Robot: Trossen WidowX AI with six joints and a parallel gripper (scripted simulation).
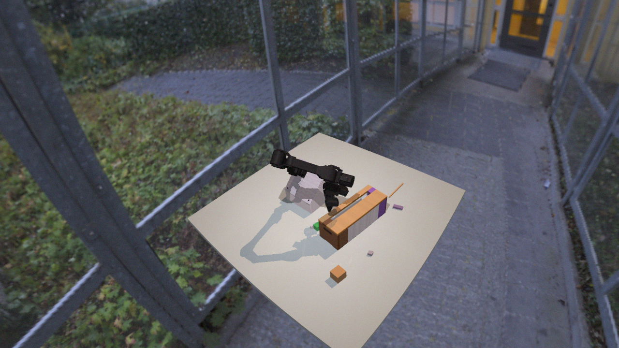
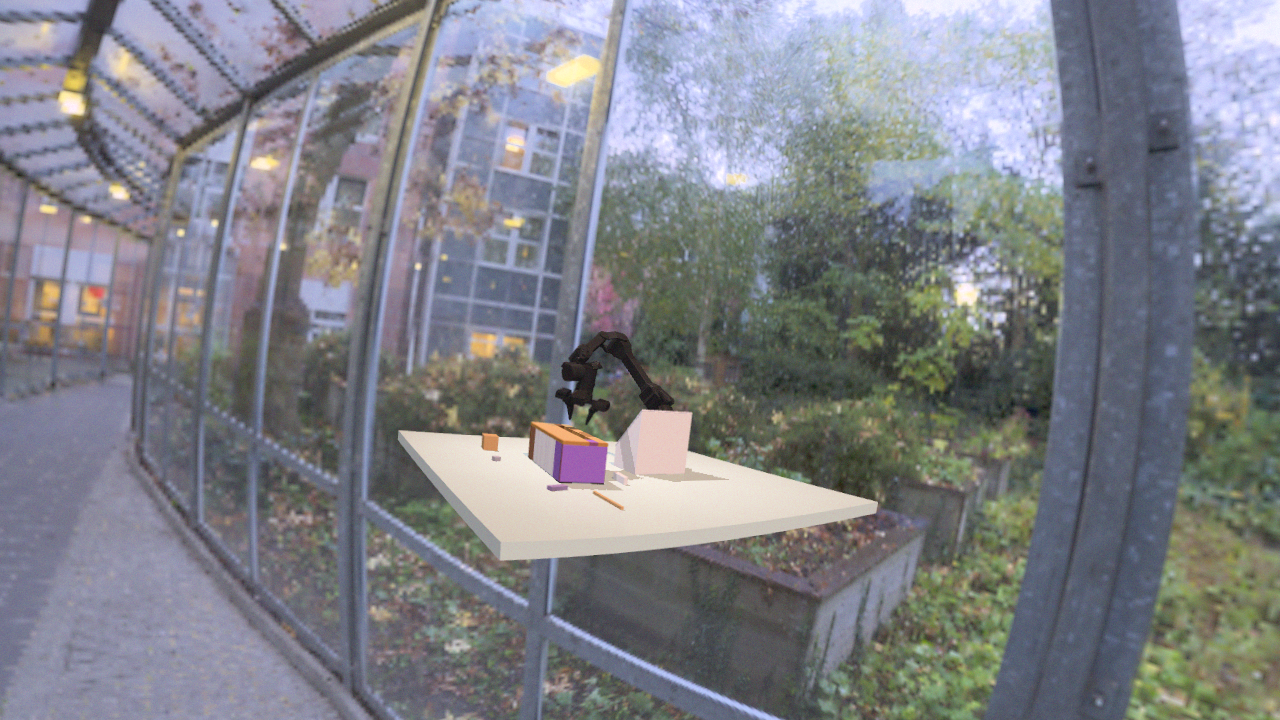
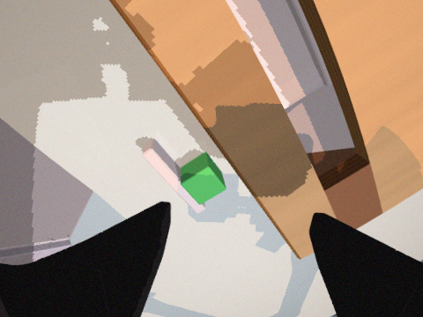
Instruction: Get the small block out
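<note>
The small green block (image 1: pixel 316 226) (image 3: pixel 203 180) sits on the table (image 1: pixel 376 294) (image 2: pixel 733 501), outside the box (image 1: pixel 354 211) (image 2: pixel 581 463) (image 3: pixel 383 57), beside its long slotted side near the orange end. The box hides it in the exterior view. A thin pink bar (image 3: pixel 165 172) lies against or very close to the block in the wrist view. My gripper (image 1: pixel 331 208) (image 2: pixel 580 420) (image 3: pixel 241 217) is open and empty, above the box's top edge. In the wrist view the block lies ahead of the tips, nearer the left finger. The box stands upright.
The pink robot base (image 1: pixel 302 194) (image 2: pixel 666 443) stands on the block's side of the box. An orange cube (image 1: pixel 338 273) (image 2: pixel 489 442), a small pink piece (image 1: pixel 370 253) (image 2: pixel 496 458), a purple bar (image 1: pixel 397 207) (image 2: pixel 556 488) and an orange stick (image 1: pixel 396 190) (image 2: pixel 608 500) lie around the box.
</note>
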